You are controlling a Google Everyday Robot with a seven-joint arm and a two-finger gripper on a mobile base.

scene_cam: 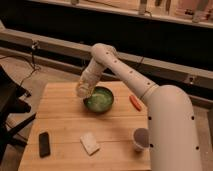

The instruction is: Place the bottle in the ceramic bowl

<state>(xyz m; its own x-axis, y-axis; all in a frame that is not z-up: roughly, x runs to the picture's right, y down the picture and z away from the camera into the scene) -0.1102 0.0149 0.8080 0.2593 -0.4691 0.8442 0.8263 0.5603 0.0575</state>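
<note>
**Operator:** Describe the work surface, left to right.

**Technician:** A wooden table (60,120) stands in front of a dark wall with a long ledge. Front left lies a flat black slab (44,144). To its right lies a pale flat block (90,143). Behind these, near the middle, the gripper (84,90) hangs just beside the left rim of the green bowl (112,98). Right of the bowl lies a small orange item (135,102). Front right stands a paper cup (140,139), close against the robot's white body.

**Operator:** Locate the bottle and report the jaws.

**Technician:** A pale stubby shape at the gripper's tip reads as the bottle (81,92). It sits at the bowl's left edge, not inside. Whether the jaws are clamped on it cannot be told.

**Operator:** Which step is in hand?

**Technician:** By judgement, the carry to the bowl: the bottle is at the rim but not yet placed.

**Operator:** What does the next move require?

**Technician:** Shift slightly until the bottle is over the bowl. Lower it clear of the rim, then release.
</note>
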